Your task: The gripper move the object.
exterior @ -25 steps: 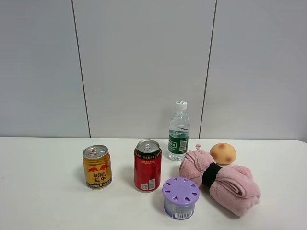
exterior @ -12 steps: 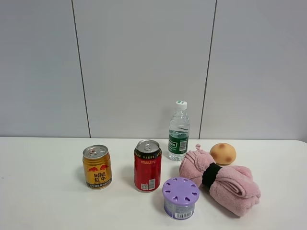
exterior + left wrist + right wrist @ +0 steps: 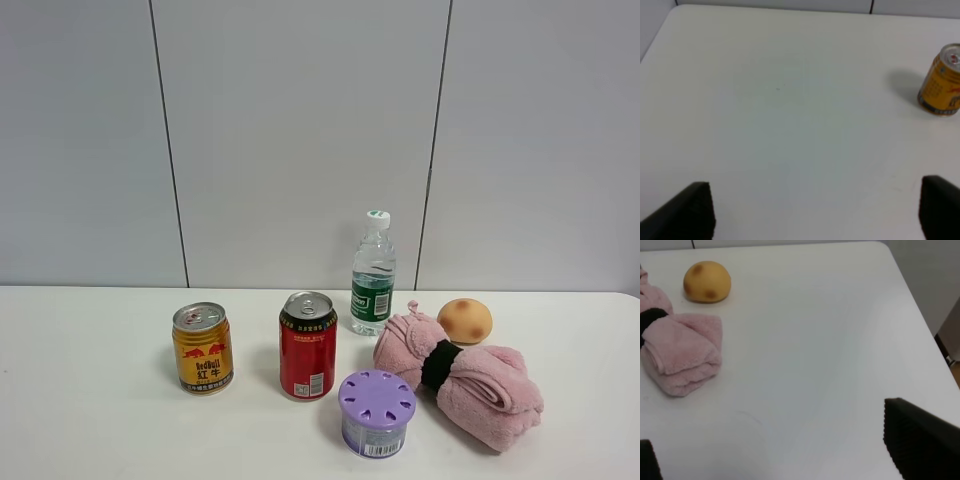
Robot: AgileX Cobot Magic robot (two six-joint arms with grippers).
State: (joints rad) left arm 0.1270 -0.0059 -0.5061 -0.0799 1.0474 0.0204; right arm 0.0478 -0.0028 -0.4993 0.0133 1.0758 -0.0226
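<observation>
A: What is hiding from us here?

B: Both arms are staying out of the high view entirely. In the left wrist view, the left gripper (image 3: 815, 210) is showing only two black fingertips (image 3: 690, 212) poking in at the frame edge, spread wide over bare white table (image 3: 790, 100), with nothing between them. The right gripper (image 3: 785, 455) is the same story: one ribbed black pad (image 3: 920, 442) plus a sliver of the other at the far corner, parted wide and pinching nothing.

A: And the bun?

B: The tan-orange bun (image 3: 465, 320) is sitting on the table toward the back right, touching or just behind the pink rolled towel (image 3: 460, 375), which is hiding its lower edge in the high view. The right wrist view is showing it (image 3: 707, 282) clear of the gripper, well apart from it, with the towel (image 3: 677, 352) cut off at the frame edge.

A: Anything else getting clipped?

B: The yellow Red Bull can (image 3: 202, 347) is running off the edge of the left wrist view (image 3: 941, 80). The red can (image 3: 308, 345), the water bottle (image 3: 373, 272) and the purple-lidded tub (image 3: 376, 412) are appearing in the high view only; the tub's label is too small to read.

A: Any change from a second ago?

B: Nothing is shifting in the high view; every item is sitting exactly where it was.
</observation>
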